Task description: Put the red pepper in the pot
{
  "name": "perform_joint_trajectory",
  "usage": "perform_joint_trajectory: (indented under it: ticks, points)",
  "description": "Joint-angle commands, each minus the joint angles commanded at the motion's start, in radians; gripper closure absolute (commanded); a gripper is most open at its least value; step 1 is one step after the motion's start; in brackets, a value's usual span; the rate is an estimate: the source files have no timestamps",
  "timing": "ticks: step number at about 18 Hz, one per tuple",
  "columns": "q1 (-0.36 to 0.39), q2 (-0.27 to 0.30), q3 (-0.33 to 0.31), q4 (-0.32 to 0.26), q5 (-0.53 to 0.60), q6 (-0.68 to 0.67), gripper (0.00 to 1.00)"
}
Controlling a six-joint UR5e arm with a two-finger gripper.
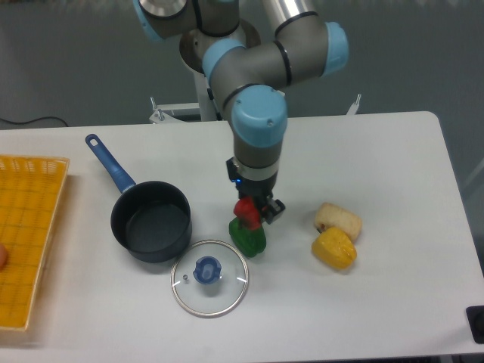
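Nearest the camera, the round glass lid with a blue knob [209, 277] lies flat on the white desk [393, 302], in front of the tool and a bit to its left in the picture. Just behind that, the green toy bell pepper [249, 238] sits right under the tool, below the red one. To the right of the tool, well apart, the yellow toy bell pepper [334, 249] rests with a pale cream-coloured toy food piece [338, 219] just behind and touching it. The tool [254, 212] points straight down, its dark fingers clenched on the small glossy bright red toy bell pepper [247, 211], which is held over the green one; cannot tell if it is lifted clear. Left of the tool, near, the small round dark navy saucepan with a long blue handle [151, 221] stands upright, nothing visible inside, handle running back and away to the left. Far left at the desk edge, the yellow plastic mesh tray [30, 227]. Behind the tool rises the grey-and-light-blue robot arm [257, 83].
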Motion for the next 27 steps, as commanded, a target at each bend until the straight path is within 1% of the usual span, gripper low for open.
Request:
perform_joint_trajectory:
  ticks: [8, 10, 14, 16, 19, 25, 27]
  points:
    - [-0.146, 0.006, 0.003, 0.0, -0.031, -0.198, 0.54]
    - [-0.186, 0.005, 0.005, 0.008, -0.032, -0.256, 0.54]
    - [-0.252, -0.023, -0.011, 0.015, -0.02, -0.315, 0.54]
    - [-0.265, -0.032, -0.014, 0.018, -0.011, -0.357, 0.54]
    - [-0.292, -0.052, -0.02, 0.055, 0.046, -0.379, 0.54]
    - [-0.307, -0.078, -0.026, 0.058, 0.067, -0.379, 0.54]
    - [-0.315, -0.081, -0.028, 0.058, 0.093, -0.378, 0.54]
